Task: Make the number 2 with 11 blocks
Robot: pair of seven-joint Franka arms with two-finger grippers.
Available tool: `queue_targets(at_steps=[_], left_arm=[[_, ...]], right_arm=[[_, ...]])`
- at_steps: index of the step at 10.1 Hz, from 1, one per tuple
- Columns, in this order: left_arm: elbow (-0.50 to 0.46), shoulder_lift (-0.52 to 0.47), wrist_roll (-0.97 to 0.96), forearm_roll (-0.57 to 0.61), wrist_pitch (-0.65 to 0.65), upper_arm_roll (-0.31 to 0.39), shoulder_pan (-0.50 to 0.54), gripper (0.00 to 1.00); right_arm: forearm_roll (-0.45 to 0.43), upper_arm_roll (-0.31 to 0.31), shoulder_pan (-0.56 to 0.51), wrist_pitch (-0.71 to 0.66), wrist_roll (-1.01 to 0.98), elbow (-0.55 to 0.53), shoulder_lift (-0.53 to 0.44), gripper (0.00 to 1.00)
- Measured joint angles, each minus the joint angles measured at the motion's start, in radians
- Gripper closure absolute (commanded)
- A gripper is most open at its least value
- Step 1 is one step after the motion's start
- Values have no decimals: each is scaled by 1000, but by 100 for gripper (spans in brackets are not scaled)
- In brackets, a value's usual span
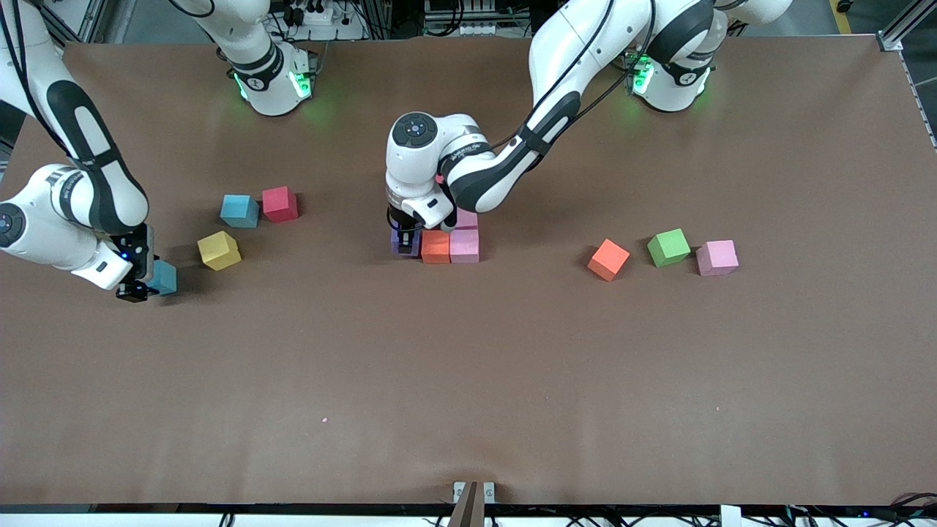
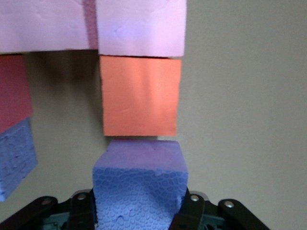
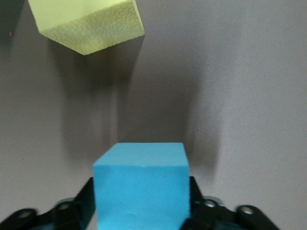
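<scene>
My left gripper (image 1: 405, 240) is shut on a purple block (image 1: 405, 247) and holds it down beside an orange block (image 1: 435, 247), at the right arm's end of that row. A pink block (image 1: 464, 246) adjoins the orange one, with another pink block (image 1: 467, 218) next to it. In the left wrist view the purple block (image 2: 139, 184) sits between my fingers next to the orange block (image 2: 140, 96); two pink blocks (image 2: 141, 26), a red block (image 2: 12, 91) and a bluish block (image 2: 14, 160) also show. My right gripper (image 1: 143, 285) is closing on a light blue block (image 3: 140, 191).
Loose blocks lie near the right arm's end: yellow (image 1: 218, 250), light blue (image 1: 239, 211) and red (image 1: 280, 203). Toward the left arm's end lie orange (image 1: 608, 259), green (image 1: 667, 247) and pink (image 1: 717, 258) blocks. The yellow block (image 3: 86, 24) shows in the right wrist view.
</scene>
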Motion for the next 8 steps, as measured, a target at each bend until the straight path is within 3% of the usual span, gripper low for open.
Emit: queue_targets(at_steps=[2,5,8], left_arm=[[3,8,0,0,15,6,0,53],[6,19,0,0,24,9,-8,49],[7,31,0,0,24,10,-18,49]], right_arm=[[0,1,0,1,1,1,-2,77],[1,11,0,-11,16,14,-25,78],[2,63,44,-37,224,27,-89,78]])
